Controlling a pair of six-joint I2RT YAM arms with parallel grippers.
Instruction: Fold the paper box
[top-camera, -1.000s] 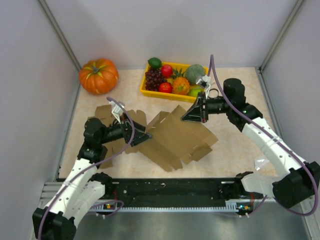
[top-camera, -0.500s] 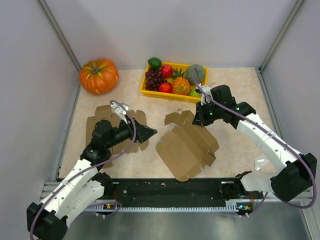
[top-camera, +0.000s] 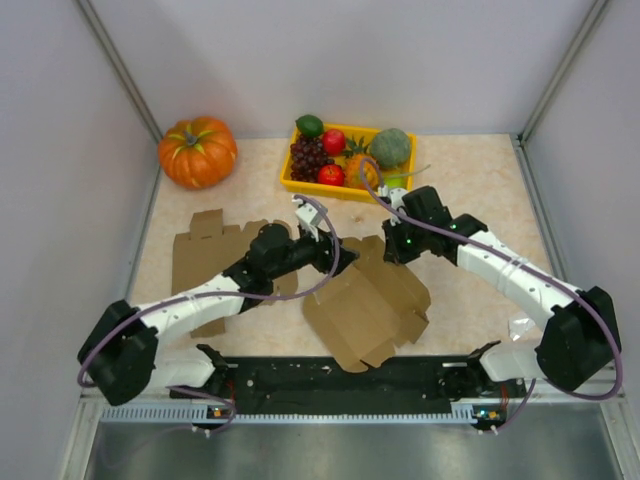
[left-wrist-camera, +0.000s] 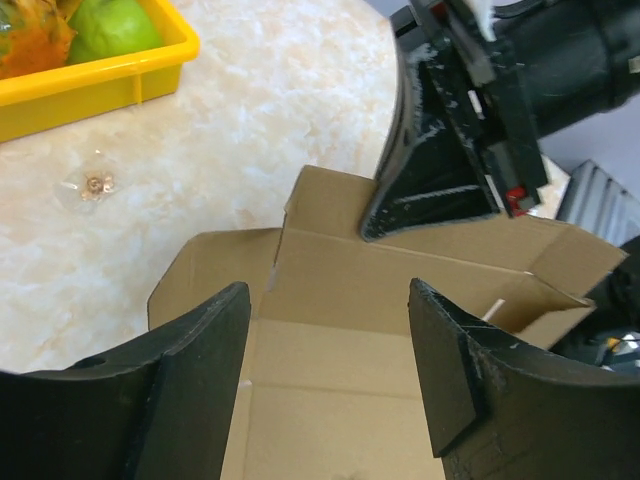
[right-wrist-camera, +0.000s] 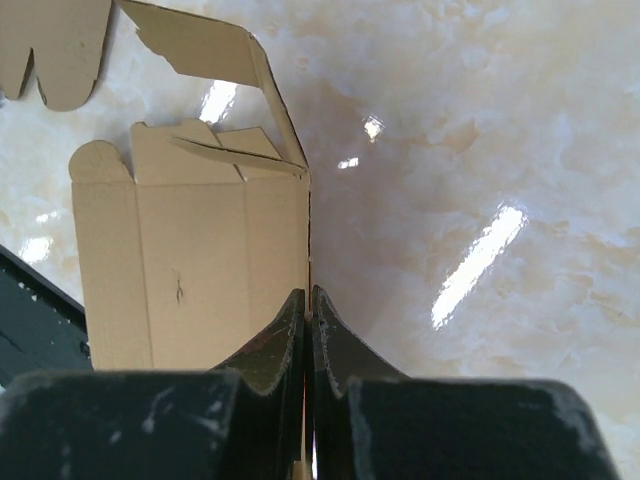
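Note:
The paper box (top-camera: 365, 305) is a brown cardboard blank lying mostly flat at the table's middle, with its far flaps raised. My right gripper (top-camera: 393, 246) is shut on the thin far edge of the box (right-wrist-camera: 190, 270), and the cardboard runs straight between the closed right gripper (right-wrist-camera: 308, 300) tips. My left gripper (top-camera: 335, 262) reaches in from the left over the box's far-left corner. In the left wrist view the left gripper (left-wrist-camera: 330, 340) is open, with a box panel (left-wrist-camera: 330, 390) lying beyond the gap and nothing pinched. The right gripper (left-wrist-camera: 440, 170) stands just ahead of it on the box's edge.
A second flat cardboard blank (top-camera: 205, 255) lies at the left under my left arm. An orange pumpkin (top-camera: 197, 151) sits at the back left. A yellow tray (top-camera: 286, 178) of fruit stands at the back centre. A clear plastic scrap (top-camera: 525, 325) lies at the right front.
My left arm has swung right, off the left blank, up to the box. The right gripper has come down and slightly right with the box's edge.

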